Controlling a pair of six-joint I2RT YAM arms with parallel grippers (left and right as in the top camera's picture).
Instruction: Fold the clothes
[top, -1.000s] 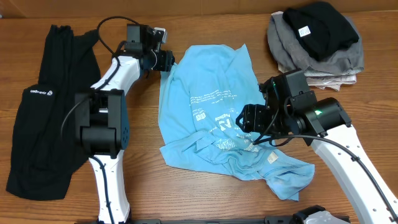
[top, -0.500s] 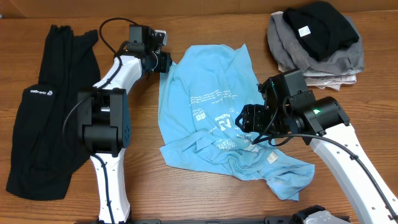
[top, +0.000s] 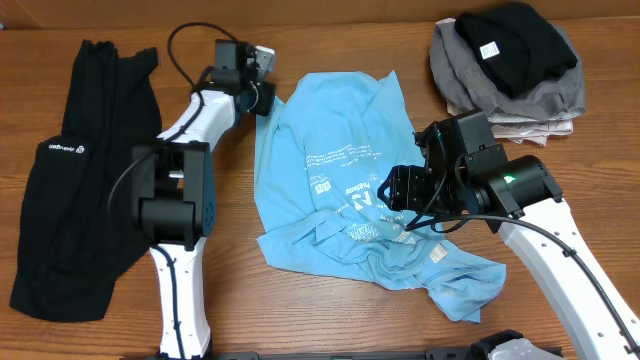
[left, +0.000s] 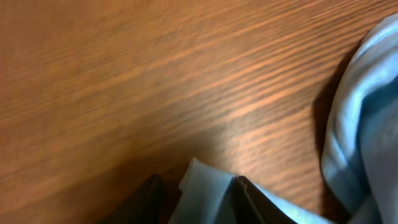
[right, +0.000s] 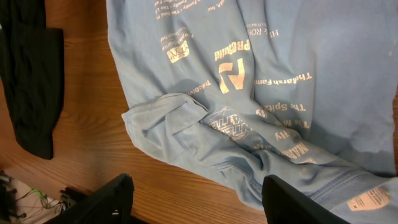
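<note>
Left jaws: closing on a thin corner (left: 198, 184) of the light blue T-shirt (top: 335, 165). Only a small tab of cloth shows between them in the wrist view, low over the desk (left: 124, 74). I can't tell if that's one layer or two.

Right jaws: wide open and empty, hovering over the printed near part of the shirt, above its crumpled fold (right: 168, 112).

Shirt position: middle of the desk. The far half is spread fairly flat; the near half is bunched and twisted, with a tail trailing to the near right. The left jaws are closing on the far left corner. The black garment (top: 75, 190) lies along the left edge, apart from the shirt, with the left arm (top: 185, 125) between them. A pile of other clothes (top: 510, 60) sits at the far right.

Risks, as I read it:
- The coming pinch looks shallow. Most of the shirt lies on the wood, so drag during a pull could slip the corner out.
- The right side holds nothing. A left-only pull would likely slide or rotate the whole shirt instead of flattening it, and the near bunching would get worse.
- If the right jaws come down on the crumpled zone, they may catch stacked layers, and a fold from there would lock the wrinkle in.
- A leftward swing of the left arm could snag the black garment.
</note>
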